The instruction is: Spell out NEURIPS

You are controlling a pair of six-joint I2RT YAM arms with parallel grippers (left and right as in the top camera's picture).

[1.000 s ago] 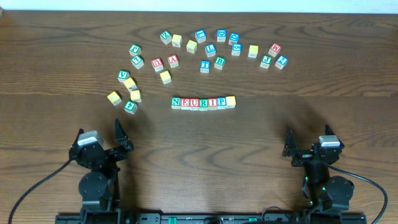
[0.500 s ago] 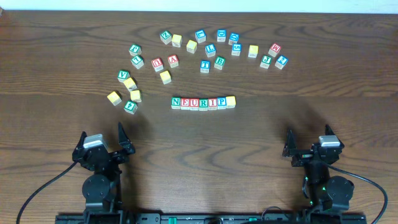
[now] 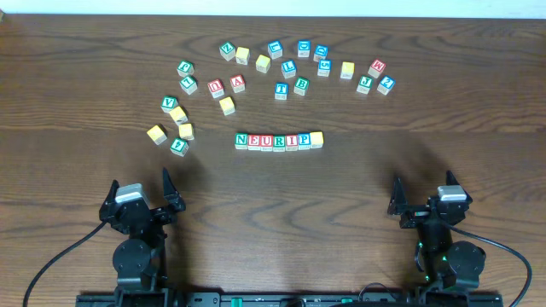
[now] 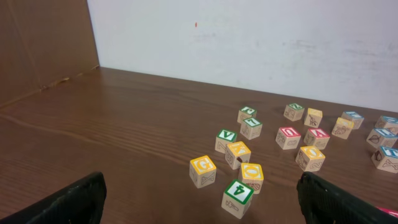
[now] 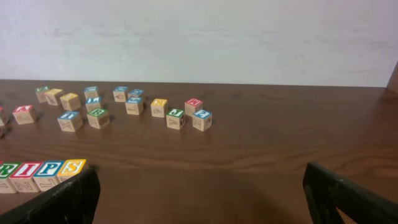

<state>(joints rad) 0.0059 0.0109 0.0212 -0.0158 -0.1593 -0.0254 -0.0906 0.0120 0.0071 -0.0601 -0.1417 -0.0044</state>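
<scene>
The NEURIPS row (image 3: 279,141) runs 9-to-3, at 2 o'clock from left jaws, 10 from right jaws. Both stand open, empty.

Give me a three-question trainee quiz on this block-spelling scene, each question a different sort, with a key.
1. True or false: the left pincer and the right pincer are both open and hold nothing.
2. Multiple choice: in the cube row, the end cube just past the P has a top that is A) green, B) yellow, C) blue.
3. Fill in: in the right wrist view, the letter on that end cube reads ___.

Key: 1 true; 2 B; 3 S.
</scene>
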